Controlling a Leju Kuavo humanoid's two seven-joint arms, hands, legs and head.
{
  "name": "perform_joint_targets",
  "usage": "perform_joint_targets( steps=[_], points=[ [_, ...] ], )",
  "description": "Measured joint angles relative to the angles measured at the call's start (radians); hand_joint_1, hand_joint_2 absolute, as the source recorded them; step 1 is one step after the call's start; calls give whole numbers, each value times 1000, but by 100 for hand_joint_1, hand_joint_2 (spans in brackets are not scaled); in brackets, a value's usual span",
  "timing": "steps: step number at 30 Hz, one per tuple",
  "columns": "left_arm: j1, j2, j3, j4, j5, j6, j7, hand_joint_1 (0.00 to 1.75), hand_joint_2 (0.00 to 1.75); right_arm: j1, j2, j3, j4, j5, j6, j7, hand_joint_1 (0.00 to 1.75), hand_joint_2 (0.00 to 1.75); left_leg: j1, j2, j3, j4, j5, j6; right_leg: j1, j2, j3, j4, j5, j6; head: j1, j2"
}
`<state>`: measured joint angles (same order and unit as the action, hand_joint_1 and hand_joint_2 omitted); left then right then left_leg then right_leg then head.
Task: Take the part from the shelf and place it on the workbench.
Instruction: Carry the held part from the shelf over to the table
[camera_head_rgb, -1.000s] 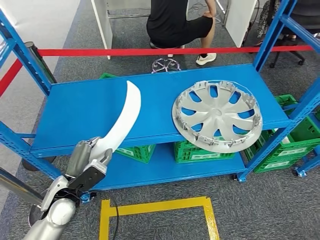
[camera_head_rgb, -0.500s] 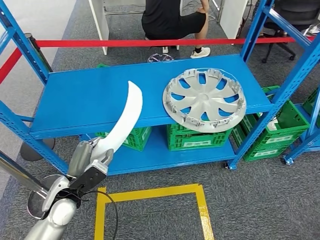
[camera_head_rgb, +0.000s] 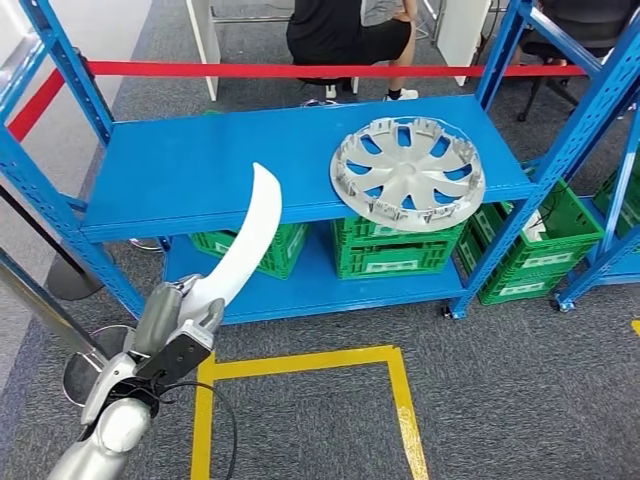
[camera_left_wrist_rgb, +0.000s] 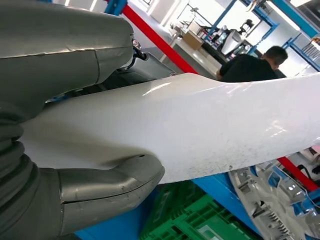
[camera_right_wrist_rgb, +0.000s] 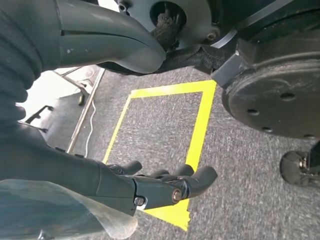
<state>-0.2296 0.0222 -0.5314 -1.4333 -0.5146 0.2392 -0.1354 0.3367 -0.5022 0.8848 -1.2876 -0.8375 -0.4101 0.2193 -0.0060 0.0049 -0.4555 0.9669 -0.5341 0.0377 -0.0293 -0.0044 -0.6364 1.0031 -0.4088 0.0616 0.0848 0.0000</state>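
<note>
- The left hand (camera_head_rgb: 177, 325) grips one end of the curved white plastic part (camera_head_rgb: 245, 245), clear of the blue metal shelf (camera_head_rgb: 181, 180).
- The right hand (camera_right_wrist_rgb: 166, 185) hangs empty, fingers apart.
- Risk: the long free end could swing against the shelf and twist loose.

1 white part (camera_head_rgb: 245, 243), 1 hubcap (camera_head_rgb: 407, 170), several crates (camera_head_rgb: 392, 250)

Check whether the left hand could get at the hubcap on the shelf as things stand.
Probably not. The left hand already holds the white part, and it sits low in front of the shelf, well short of the hubcap at the shelf's other end.
</note>
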Motion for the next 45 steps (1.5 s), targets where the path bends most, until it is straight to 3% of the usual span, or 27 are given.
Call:
perform_joint_targets(
  steps=[2, 4, 5, 7, 9, 11, 13, 15, 16, 19, 20, 21, 22, 24, 26, 27, 29, 31, 32, 34, 35, 36, 38, 40, 42, 43, 45],
  points=[
    [-1, -1, 0, 0, 0, 0, 0, 175, 175, 1, 0, 1, 0, 0, 0, 0, 0, 175, 0, 4, -27, -4, 27, 16, -1, 1, -26, 62, -83, 2, 3, 0],
    [0, -1, 0, 0, 0, 0, 0, 175, 175, 1, 0, 0, 0, 0, 0, 0, 0, 175, -7, 6, -60, -3, 52, 24, 2, 2, -57, 189, -181, 2, 7, 0],
    [0, -1, 0, 0, 0, 0, 0, 175, 175, 1, 0, 0, 0, 0, 0, 0, 0, 175, -11, 7, -77, -1, 66, 25, 4, 2, -62, 248, -198, 1, 8, 0],
    [1, -1, 0, 0, 0, 0, 0, 175, 175, 0, 0, 0, 0, 0, 0, 1, 0, 175, -17, 7, -115, 6, 91, 26, 9, 2, -35, 285, -159, -3, 8, 0],
    [1, -1, 0, 0, 0, 0, 0, 175, 175, -1, -1, -1, 0, 0, 0, 0, 0, 175, -20, 7, -148, 16, 112, 24, 15, 3, 60, 187, -111, -14, 8, 0],
    [1, -2, 0, 0, 0, 0, 0, 175, 175, -2, -2, -1, 0, 0, 0, 0, 0, 175, -24, 7, -168, 30, 128, 19, 21, 2, 172, 30, -131, -24, 8, 0],
    [0, -2, 0, 0, 0, 0, 0, 175, 175, -3, -3, -2, 0, 0, 0, 0, 0, 175, -25, 8, -180, 36, 145, 10, 26, 2, 212, -47, -158, -30, 8, 0],
    [2, -1, 0, 0, 0, 0, 0, 175, 175, -3, -3, -1, 0, 0, 0, 0, 0, 175, -23, 6, -191, 43, 143, -2, 23, -1, 194, -51, -147, -41, 9, 0],
    [3, 0, 0, 0, 0, 0, 0, 175, 175, -2, -2, 0, 0, 0, 0, 1, 0, 175, -21, 3, -198, 61, 115, -10, 20, -3, 183, -52, -135, -47, 7, 0],
    [3, 2, 0, 0, 0, 0, 0, 175, 175, -1, -2, 0, 0, 0, 0, 1, 0, 175, -7, -1, -222, 214, -39, -33, 18, -6, 146, -50, -97, -56, 1, 0],
    [3, 2, 0, 0, 0, 0, 0, 175, 175, -1, -2, 0, 0, 0, 0, 1, 0, 175, -2, -1, -226, 272, -65, -38, 17, -6, 131, -47, -85, -55, 1, 0],
    [4, 2, 0, 0, 0, 0, 0, 175, 175, -1, -2, 0, 0, 0, 0, 1, 0, 175, 2, -1, -220, 308, -65, -41, 17, -6, 116, -42, -74, -53, 1, 0],
    [4, 2, 0, 0, 0, 0, 0, 175, 175, -1, -2, 0, 0, 0, 0, 1, 0, 175, 6, -1, -200, 311, -44, -43, 17, -6, 96, -35, -64, -51, 1, 0],
    [3, 3, 0, 0, 0, 0, 0, 175, 175, -2, -2, 0, 0, 0, 0, 1, 0, 175, 10, -1, -115, 211, 5, -43, 16, -6, 60, -19, -47, -45, 2, 0],
    [3, 3, 0, 0, 0, 0, 0, 175, 175, -2, -2, 0, 0, 0, 0, 1, 0, 175, 8, -1, -26, 71, 4, -36, 16, -6, 39, -7, -33, -35, 2, 0],
    [2, 3, 0, 0, 0, 0, 0, 175, 175, -2, -2, 0, 0, 0, 0, 1, 0, 175, 6, -2, -5, 31, -6, -31, 16, -6, 33, -6, -25, -29, 2, 0],
    [2, 3, 0, 0, 0, 0, 0, 175, 175, -1, -2, 0, 0, 0, 0, 1, 0, 175, 0, -2, -8, 12, -1, -17, 13, -7, 26, -11, -6, -14, 3, 0],
    [1, 3, 0, 0, 0, 0, 0, 175, 175, 0, -3, 0, 0, 0, 0, 1, 0, 175, 0, 0, -28, 7, 22, 2, 10, -4, 11, 4, -31, -4, 2, 0],
    [1, 2, 0, 0, 0, 0, 0, 175, 175, 0, -3, 0, 0, 0, 0, 1, 0, 175, 0, 1, -41, 3, 36, 10, 10, -2, -3, 36, -71, -1, 3, 0],
    [1, 1, 0, 0, 0, 0, 0, 175, 175, 0, -3, 0, 0, 0, 0, 1, 0, 175, -3, 1, -73, 4, 62, 21, 10, 1, -36, 155, -178, 1, 6, 0],
    [2, 1, 0, 0, 0, 0, 0, 175, 175, -1, -3, 0, 0, 0, 0, 1, 0, 175, -6, 0, -90, 5, 75, 22, 10, 1, -48, 221, -210, 1, 7, 0],
    [2, 1, 0, 0, 0, 0, 0, 175, 175, -1, -3, 0, 0, 0, 0, 1, 0, 175, -9, -2, -108, 6, 88, 23, 10, 1, -49, 269, -216, 1, 7, 0],
    [3, 1, 0, 0, 0, 0, 0, 175, 175, -1, -3, -1, 0, 0, 0, 1, 0, 175, -12, -9, -141, 10, 112, 21, 11, 4, -9, 269, -168, -3, 7, 0],
    [3, 1, 0, 0, 0, 0, 0, 175, 175, -1, -3, -1, 0, 0, 0, 1, 0, 175, -14, -21, -168, 15, 134, 14, 12, 30, 100, 140, -126, -11, 7, 0],
    [1, 0, 0, 0, 0, 0, 0, 175, 175, 0, -4, -1, 0, 0, 0, 0, 0, 175, -17, -33, -187, 22, 158, 8, 12, 60, 205, -11, -139, -17, 7, 0],
    [1, 0, 0, -1, 0, 1, 0, 175, 175, 0, -4, 0, 0, 0, 0, -1, 0, 175, -19, -39, -195, 22, 171, 4, 13, 64, 230, -51, -149, -17, 7, 0],
    [2, 0, 0, -1, 0, 1, 0, 175, 175, 0, -4, 0, 0, 0, 0, -1, 0, 175, -18, -52, -209, 20, 188, -4, 14, 46, 221, -64, -142, -21, 7, 0]
  ],
)
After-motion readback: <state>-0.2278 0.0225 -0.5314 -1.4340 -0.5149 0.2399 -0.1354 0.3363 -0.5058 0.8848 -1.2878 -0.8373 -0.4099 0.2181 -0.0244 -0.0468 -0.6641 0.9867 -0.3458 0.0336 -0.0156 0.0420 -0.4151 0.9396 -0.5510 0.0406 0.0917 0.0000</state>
